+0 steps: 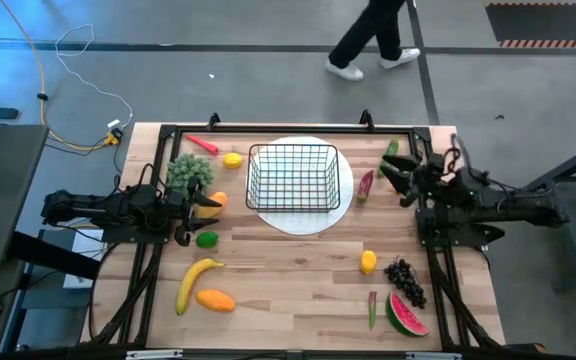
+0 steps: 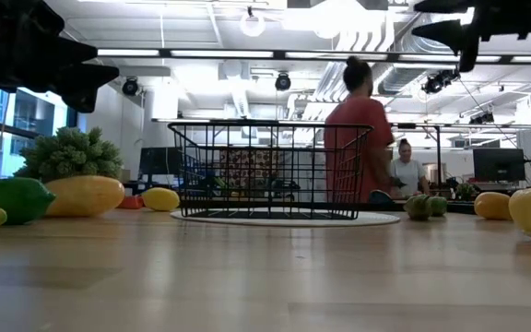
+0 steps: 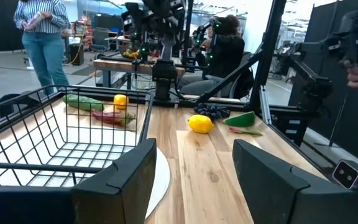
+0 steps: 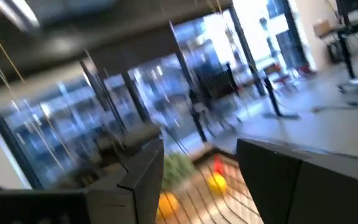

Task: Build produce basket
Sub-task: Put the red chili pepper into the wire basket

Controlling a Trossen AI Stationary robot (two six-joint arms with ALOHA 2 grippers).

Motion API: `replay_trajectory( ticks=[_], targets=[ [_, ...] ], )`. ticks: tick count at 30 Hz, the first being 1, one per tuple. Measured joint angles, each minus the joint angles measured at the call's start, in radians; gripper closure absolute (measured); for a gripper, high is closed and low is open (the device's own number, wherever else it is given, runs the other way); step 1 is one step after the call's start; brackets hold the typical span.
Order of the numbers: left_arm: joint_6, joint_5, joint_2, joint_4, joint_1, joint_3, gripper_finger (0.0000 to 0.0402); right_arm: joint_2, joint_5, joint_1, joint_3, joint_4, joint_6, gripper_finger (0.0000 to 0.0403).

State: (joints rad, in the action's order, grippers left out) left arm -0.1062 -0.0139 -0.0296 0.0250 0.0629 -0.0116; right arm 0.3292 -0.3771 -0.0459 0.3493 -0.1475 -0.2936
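The black wire basket (image 1: 293, 178) stands empty on a round white plate (image 1: 343, 205) at the table's far middle. Produce lies loose on the wood. On the left are a banana (image 1: 196, 280), a mango (image 1: 216, 299), a lime (image 1: 207, 239) and a lemon (image 1: 232, 159). On the right are another lemon (image 1: 368, 262), grapes (image 1: 405, 280), a watermelon slice (image 1: 405, 315) and a cucumber (image 1: 391, 152). My left gripper (image 3: 194, 155) hovers open left of the basket, pointing level at it. My right gripper (image 4: 201, 155) is open above the table's right side, raised and tilted, holding nothing.
A green leafy bunch (image 1: 190, 172) and an orange piece (image 1: 218, 200) sit right by my left gripper. A red pepper (image 1: 202, 144) lies at the far left, and a red-green piece (image 1: 366, 185) lies beside the plate. Bare wood (image 1: 288, 270) spreads in front of the basket. People stand beyond the table.
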Motion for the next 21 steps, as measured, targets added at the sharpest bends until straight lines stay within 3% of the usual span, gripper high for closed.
replay_trajectory(
  ticks=[7, 14, 21],
  targets=[
    [-0.021, 0.0, 0.0, 0.0, 0.0, 0.0, 0.02, 0.154, -0.045, 0.0, 0.16, 0.281, 0.004, 0.0217],
    [-0.016, 0.007, -0.001, 0.016, 0.001, 0.0, 0.02, 0.23, -0.041, 0.0, 0.21, 0.296, -0.024, 0.0217],
    [-0.074, 0.099, -0.007, 0.242, 0.002, 0.0, 0.02, 0.255, -0.041, 0.0, 0.215, 0.293, -0.022, 0.0217]
  ],
)
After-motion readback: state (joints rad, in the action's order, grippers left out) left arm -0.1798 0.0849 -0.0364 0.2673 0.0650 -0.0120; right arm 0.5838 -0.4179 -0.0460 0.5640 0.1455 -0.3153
